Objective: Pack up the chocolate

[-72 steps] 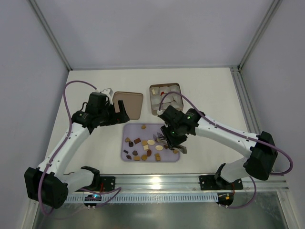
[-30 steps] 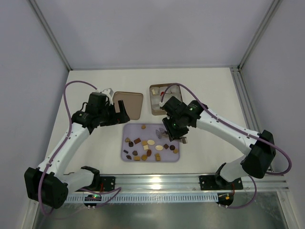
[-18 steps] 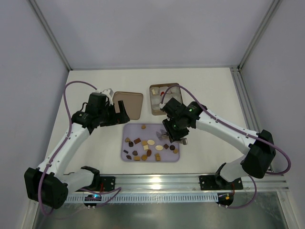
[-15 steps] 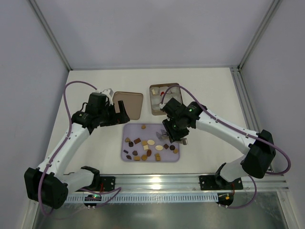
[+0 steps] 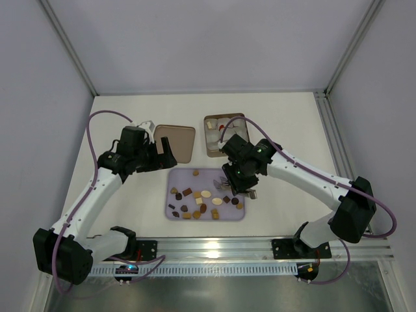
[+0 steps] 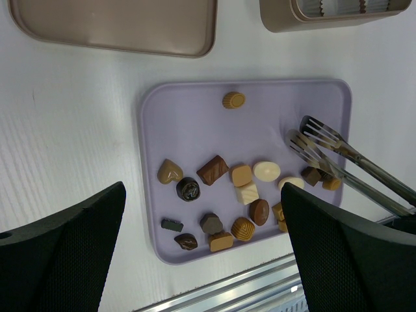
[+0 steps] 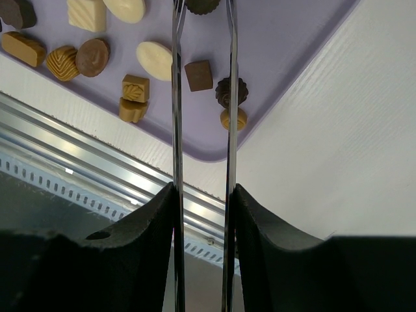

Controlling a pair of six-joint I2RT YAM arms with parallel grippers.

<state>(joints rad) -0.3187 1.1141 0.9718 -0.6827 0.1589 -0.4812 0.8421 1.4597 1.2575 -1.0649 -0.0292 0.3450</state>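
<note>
The chocolate (image 6: 212, 169) is spread over one lilac tray (image 6: 188, 110), set by the middle of the surface's (image 6: 65, 130) near edge. About nineteen pieces can be counted there: three are cream and the rest run from caramel to dark brown. A few are half hidden behind the tongs (image 6: 351, 156), so the count is not firm. One caramel cup is set apart by the tray's far edge. What looks like one red piece (image 5: 221, 125) is seen inside the single tin (image 6: 279, 19), beyond the tray's far right corner, among white paper cups (image 6: 325, 6). One flat brown lid (image 6: 110, 26) lies to the left of the tin.

The right fingers (image 7: 143, 227) are partly closed on the handles of the one pair of tongs. Its tips are held over the tray's right half, with a dark round chocolate seen between them.

The left fingers (image 6: 65, 247) are spread wide and hold nothing.

The pieces are judged light, rigid and smooth, and easily marked or squirted out if squeezed hard. They are best taken low across two opposite flat sides, with gentle pressure. Extra care is called for with the domed ovals.
</note>
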